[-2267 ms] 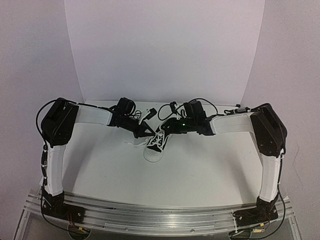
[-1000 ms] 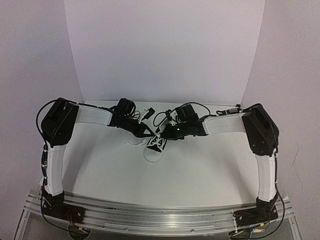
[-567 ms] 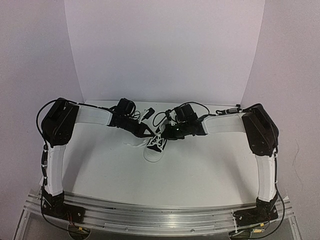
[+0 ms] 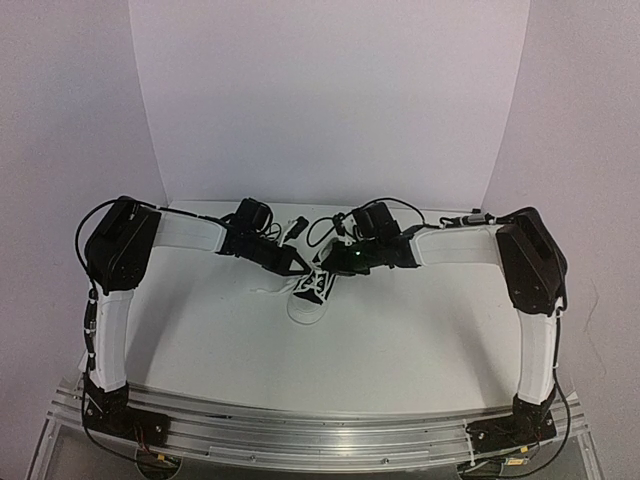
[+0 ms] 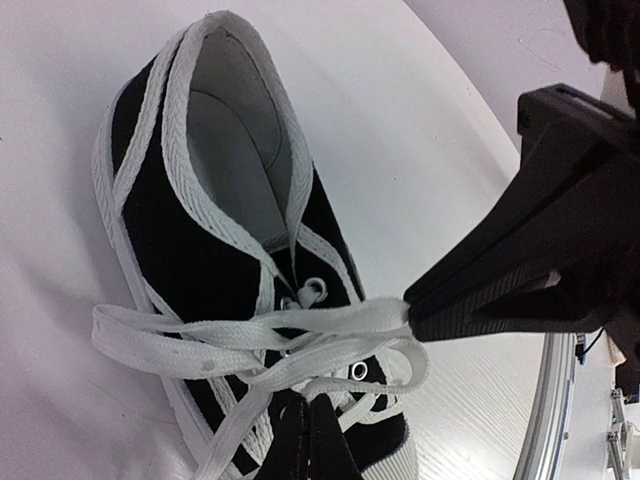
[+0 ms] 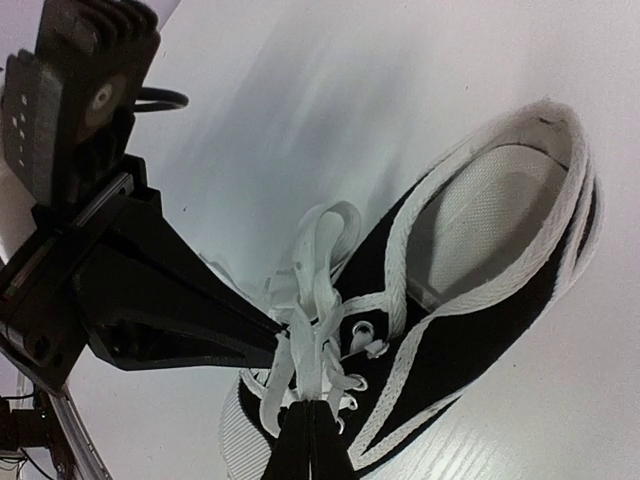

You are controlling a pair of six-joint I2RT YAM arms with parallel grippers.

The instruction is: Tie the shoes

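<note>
The small black canvas shoe (image 4: 310, 293) with its white toe cap stands mid-table, toe toward me. Both grippers meet over its white laces (image 5: 250, 335). My left gripper (image 5: 308, 402) is shut on a lace loop near the top eyelets; it shows as the dark wedge in the right wrist view (image 6: 276, 336) and in the top view (image 4: 298, 268). My right gripper (image 6: 308, 406) is shut on a bundle of lace strands above the tongue; it appears at the right of the left wrist view (image 5: 412, 308) and in the top view (image 4: 330, 268). The shoe (image 6: 480, 300) lies open at the ankle.
Loose black cables (image 4: 300, 226) hang from the wrists behind the shoe. White backdrop walls (image 4: 330, 100) close the back and sides. An aluminium rail (image 4: 320, 432) with both arm bases runs along the near edge.
My right arm swung left toward the shoe, then eased back a little to the right, still at the laces. My left arm has barely moved.
</note>
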